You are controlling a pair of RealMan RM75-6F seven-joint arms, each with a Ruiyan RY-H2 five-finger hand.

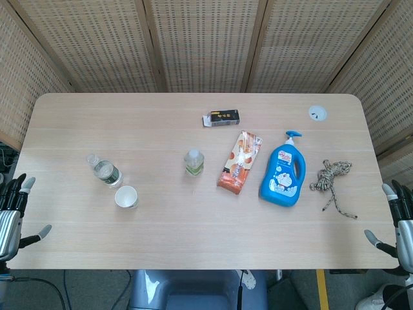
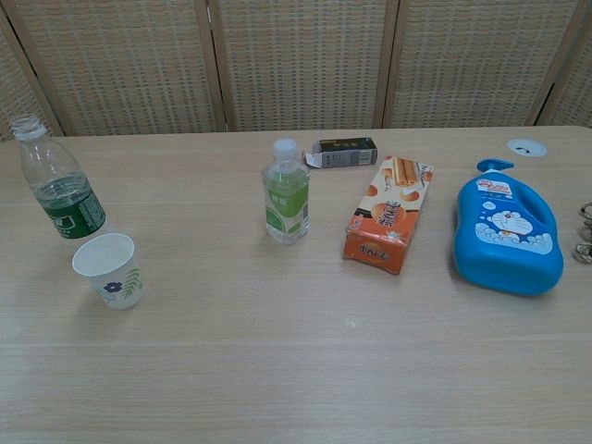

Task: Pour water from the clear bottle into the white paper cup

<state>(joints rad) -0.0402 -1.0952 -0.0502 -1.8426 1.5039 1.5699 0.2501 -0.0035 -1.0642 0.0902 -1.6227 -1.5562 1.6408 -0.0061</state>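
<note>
A clear bottle [image 1: 104, 170] with a green label stands capped at the table's left; the chest view shows it [image 2: 61, 190] part filled with water. Just in front of it, to its right, stands the white paper cup [image 1: 126, 197], empty and upright, with a small flower print [image 2: 111, 269]. My left hand [image 1: 14, 210] hangs off the table's left edge, fingers apart, holding nothing. Off the right edge my right hand [image 1: 399, 221] is likewise spread and empty. Both hands are far from the bottle and cup and are out of the chest view.
A small bottle with a light green label [image 1: 193, 163] stands mid-table. Right of it lie an orange biscuit pack [image 1: 241, 161], a blue pump bottle [image 1: 284, 173] and a coil of rope [image 1: 332, 177]. A black box [image 1: 222, 118] lies further back.
</note>
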